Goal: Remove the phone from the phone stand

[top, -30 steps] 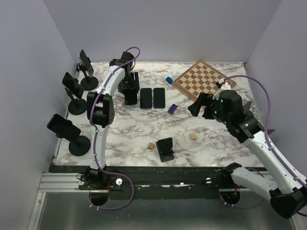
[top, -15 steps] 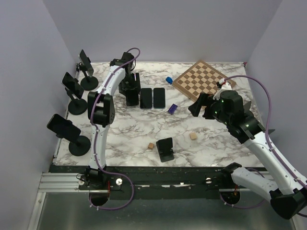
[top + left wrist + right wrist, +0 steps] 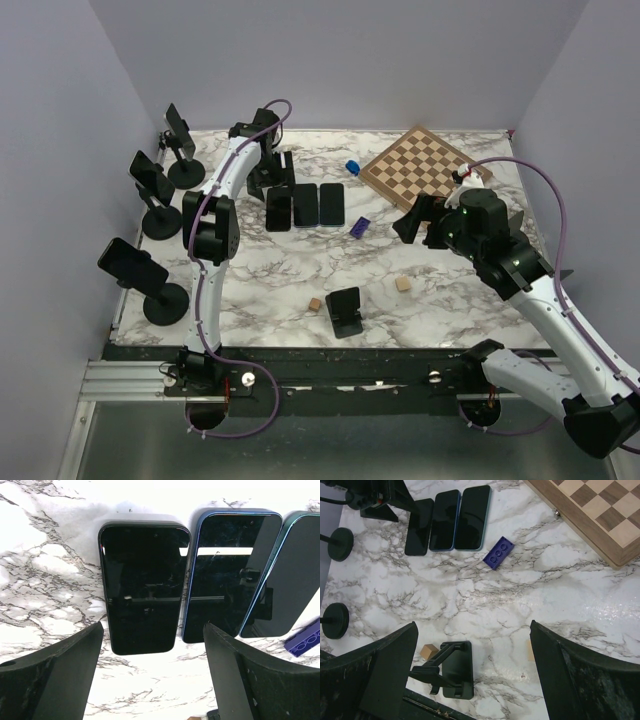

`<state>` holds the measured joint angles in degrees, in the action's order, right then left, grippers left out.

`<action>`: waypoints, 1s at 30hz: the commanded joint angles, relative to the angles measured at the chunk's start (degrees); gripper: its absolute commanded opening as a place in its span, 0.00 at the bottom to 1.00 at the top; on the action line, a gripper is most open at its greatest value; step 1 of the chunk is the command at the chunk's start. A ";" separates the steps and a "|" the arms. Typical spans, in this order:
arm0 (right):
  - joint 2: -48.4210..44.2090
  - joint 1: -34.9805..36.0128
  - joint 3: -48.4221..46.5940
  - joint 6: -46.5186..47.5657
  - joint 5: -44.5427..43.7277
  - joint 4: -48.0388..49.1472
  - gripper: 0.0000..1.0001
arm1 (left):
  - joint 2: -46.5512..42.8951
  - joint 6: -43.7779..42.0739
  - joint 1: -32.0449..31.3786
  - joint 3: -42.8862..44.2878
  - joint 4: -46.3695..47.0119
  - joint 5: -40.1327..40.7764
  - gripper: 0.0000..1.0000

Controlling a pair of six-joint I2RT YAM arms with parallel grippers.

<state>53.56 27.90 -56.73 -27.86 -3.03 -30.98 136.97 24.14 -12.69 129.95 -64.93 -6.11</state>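
Three black phone stands along the left edge each hold a dark phone: far (image 3: 178, 125), middle (image 3: 150, 177), near (image 3: 131, 265). Three phones lie flat side by side on the marble table: a black one (image 3: 279, 209) (image 3: 144, 585), a blue-edged one (image 3: 305, 204) (image 3: 230, 570) and a teal-edged one (image 3: 331, 204) (image 3: 285, 575). My left gripper (image 3: 272, 176) (image 3: 152, 680) is open and empty, just behind the black phone and above the table. My right gripper (image 3: 412, 220) (image 3: 470, 675) is open and empty, high over the table's middle. They also show in the right wrist view, the black phone (image 3: 419, 526) leftmost.
A small empty folding stand (image 3: 344, 310) (image 3: 452, 672) sits near the front edge with a wooden cube (image 3: 314, 304) beside it. Another cube (image 3: 403, 284), a purple brick (image 3: 361, 226) (image 3: 500, 552), a blue piece (image 3: 352, 166) and a chessboard (image 3: 425, 165) lie to the right.
My left gripper has let go of the black phone and hardly moved; the phone now lies flat beside the other two. The right arm has not moved.
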 commanded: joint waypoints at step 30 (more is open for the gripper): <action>7.34 0.21 6.10 -0.09 24.70 16.14 1.00 | -81.19 -2.97 -1.82 -51.57 8.70 32.49 0.99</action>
<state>59.68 27.90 -51.13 -26.98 12.78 -21.65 63.16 21.02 -14.98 80.07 -51.40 13.58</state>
